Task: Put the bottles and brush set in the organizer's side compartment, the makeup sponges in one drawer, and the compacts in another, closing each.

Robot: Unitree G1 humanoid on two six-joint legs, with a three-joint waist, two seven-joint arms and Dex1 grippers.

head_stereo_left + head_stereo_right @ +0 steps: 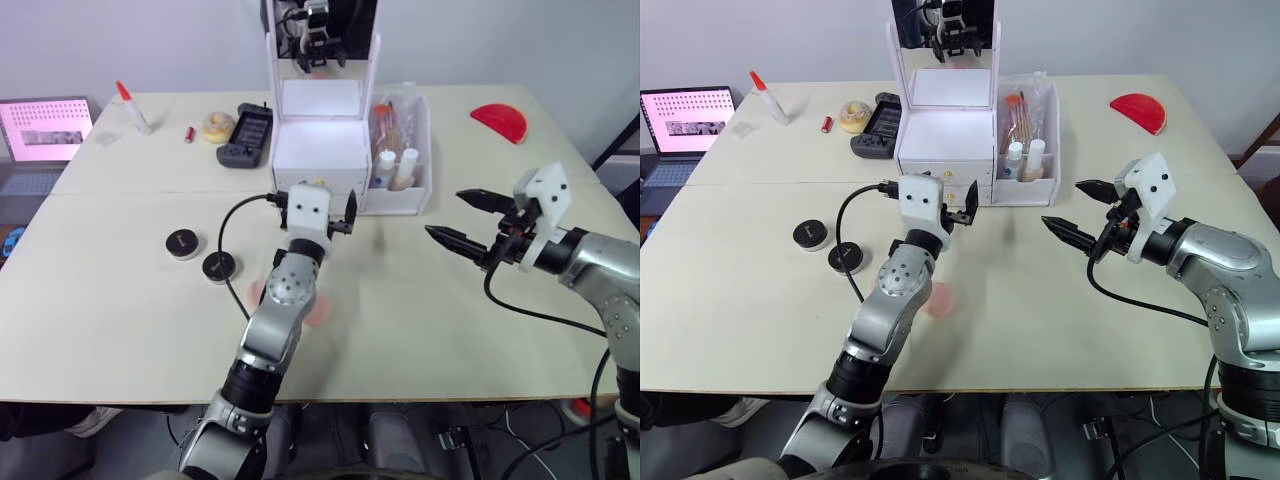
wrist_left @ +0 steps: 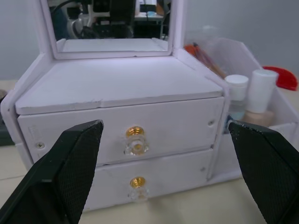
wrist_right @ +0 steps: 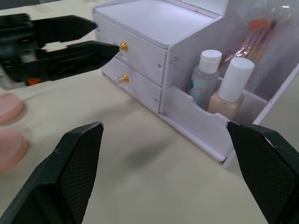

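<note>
1. Nearest the head camera, the left gripper [image 1: 337,212] was seen at the table's centre, its two black fingers spread wide with nothing held, aimed at 12 o'clock toward the white two-drawer organizer with a mirror [image 1: 318,150].
2. Both drawers were seen shut; the gold-and-clear upper knob [image 2: 136,142] sat between the spread fingers in the left wrist view, with the lower knob [image 2: 138,185] beneath it.
3. At 3 o'clock, the right gripper [image 1: 468,217] was held above the table, jaws wide apart and empty, pointing toward the organizer's side compartment [image 3: 205,126].
4. In that compartment, a clear bottle with a white cap [image 3: 204,74], a beige bottle with a white cap [image 3: 230,86] and a bagged brush set [image 3: 261,37] were already stowed, so the first part was judged done.
5. Two pink makeup sponges [image 3: 10,126] lay on the table by the left arm, toward 6 o'clock of the organizer, and two round black compacts [image 1: 200,255] lay at 9 o'clock; both groups were judged still to be stored, with opening a drawer as the likely step in hand.
6. Open tabletop was seen between the organizer front and the near edge, giving room for a drawer to be pulled out; the sponges lay near the left arm and could be nudged by it.
</note>
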